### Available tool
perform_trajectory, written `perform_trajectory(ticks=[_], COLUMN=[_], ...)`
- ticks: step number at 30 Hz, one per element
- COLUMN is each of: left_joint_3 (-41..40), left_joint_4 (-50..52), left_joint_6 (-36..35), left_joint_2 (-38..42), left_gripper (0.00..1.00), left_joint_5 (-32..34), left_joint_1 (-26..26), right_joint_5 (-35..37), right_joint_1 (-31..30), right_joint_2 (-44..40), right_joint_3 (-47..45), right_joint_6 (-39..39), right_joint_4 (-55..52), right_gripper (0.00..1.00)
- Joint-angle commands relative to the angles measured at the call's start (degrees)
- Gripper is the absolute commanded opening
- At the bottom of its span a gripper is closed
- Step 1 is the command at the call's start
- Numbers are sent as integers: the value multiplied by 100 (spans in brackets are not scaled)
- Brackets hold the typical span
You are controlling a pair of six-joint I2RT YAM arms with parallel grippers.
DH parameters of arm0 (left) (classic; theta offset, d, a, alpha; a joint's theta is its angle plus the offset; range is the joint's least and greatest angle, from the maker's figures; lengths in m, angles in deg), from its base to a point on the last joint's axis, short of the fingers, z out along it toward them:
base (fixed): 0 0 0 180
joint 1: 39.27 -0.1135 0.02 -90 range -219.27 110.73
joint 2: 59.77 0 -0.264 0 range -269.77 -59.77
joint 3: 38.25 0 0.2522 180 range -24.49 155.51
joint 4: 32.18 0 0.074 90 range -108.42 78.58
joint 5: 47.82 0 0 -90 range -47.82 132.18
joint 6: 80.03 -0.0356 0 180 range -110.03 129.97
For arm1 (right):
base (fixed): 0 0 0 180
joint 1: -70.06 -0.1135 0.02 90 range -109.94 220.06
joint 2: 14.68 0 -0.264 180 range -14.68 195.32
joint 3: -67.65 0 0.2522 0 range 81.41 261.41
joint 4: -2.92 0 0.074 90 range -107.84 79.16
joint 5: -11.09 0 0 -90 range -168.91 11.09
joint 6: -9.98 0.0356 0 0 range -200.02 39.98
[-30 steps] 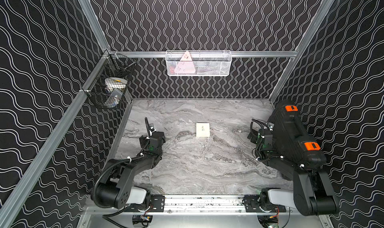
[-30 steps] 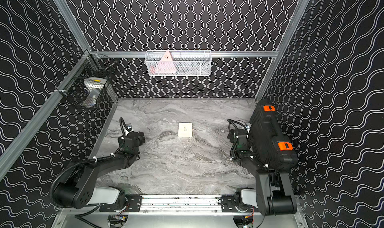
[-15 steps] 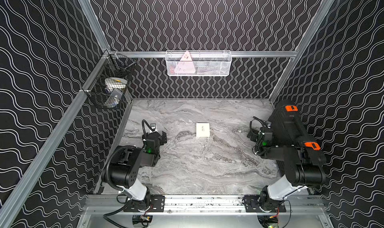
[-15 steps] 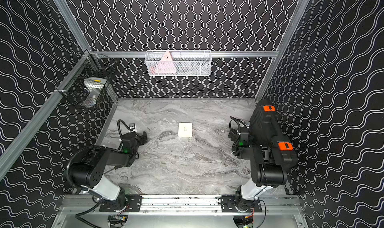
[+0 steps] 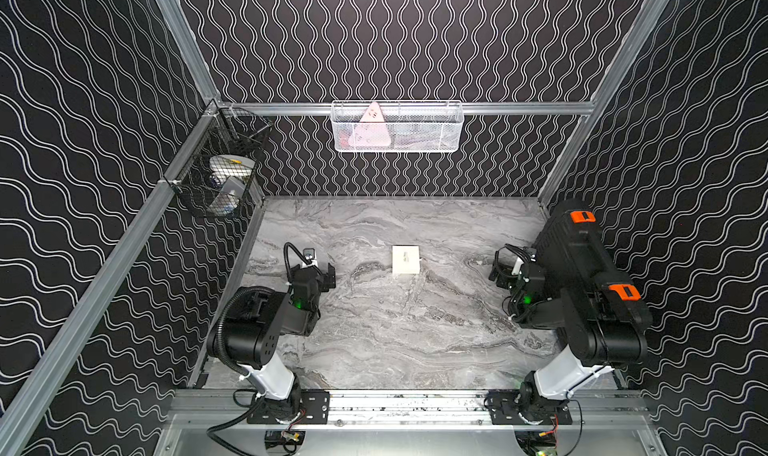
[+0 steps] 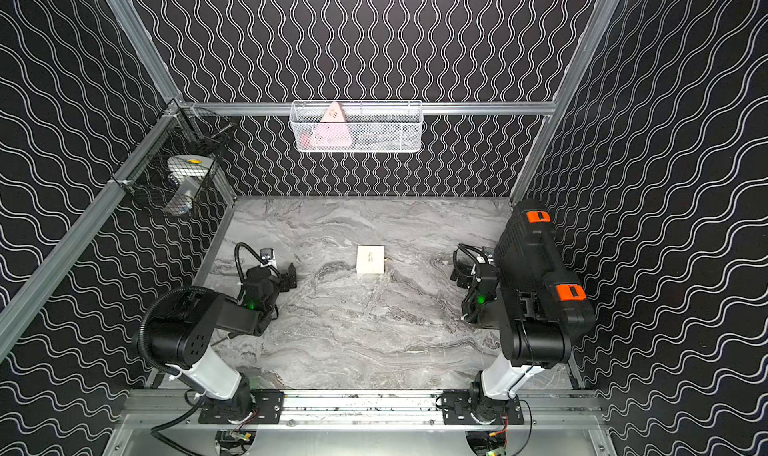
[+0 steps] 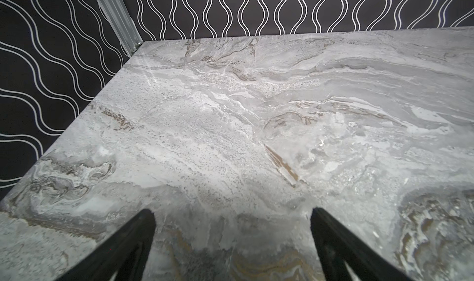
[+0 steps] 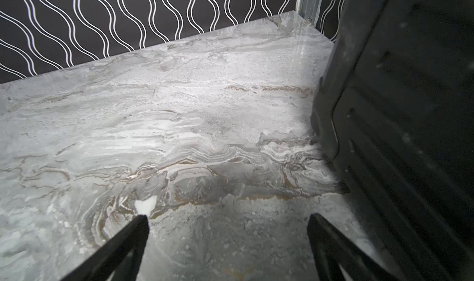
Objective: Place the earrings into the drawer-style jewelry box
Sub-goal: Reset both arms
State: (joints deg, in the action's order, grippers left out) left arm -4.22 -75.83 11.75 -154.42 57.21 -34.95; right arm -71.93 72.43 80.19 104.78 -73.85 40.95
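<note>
while both pairs of jaws stand wide apart and empty above the bare surface point(image 5: 374, 329), the jewelry box point(image 5: 405, 259) lies closed and flat between them, well apart from each, ahead of and inboard of both; neither wrist view shows it. the black case point(image 8: 410, 113) stands just beside the right jaws. the earrings are too small to locate with certainty; a faint speck at the box's edge nearest the right jaws in a top view point(image 6: 386, 259) may be one. the box is likely light, stiff cardboard that slides easily and crushes under force: clamp the sleeve across opposite side walls, lightly. the earrings are likely hard, tiny and slippery: pinch with the tips only.
</note>
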Motion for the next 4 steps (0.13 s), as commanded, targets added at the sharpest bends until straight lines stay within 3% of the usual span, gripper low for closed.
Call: perform_trajectory(ticks=[1, 4], left_joint_3=[43, 13], left_joint_4=[-271, -311], left_joint_6=[-100, -99], left_joint_2=[-28, -11], left_gripper=[99, 99], left_joint_5=[-13, -15], left_joint_1=[-1, -3], right_joint_5=[-24, -20], right_joint_1=[2, 0], right_joint_2=[54, 5], right_joint_3=[-39, 6], right_joint_6=[-58, -31], right_joint_4=[445, 249], right_gripper=[99, 99])
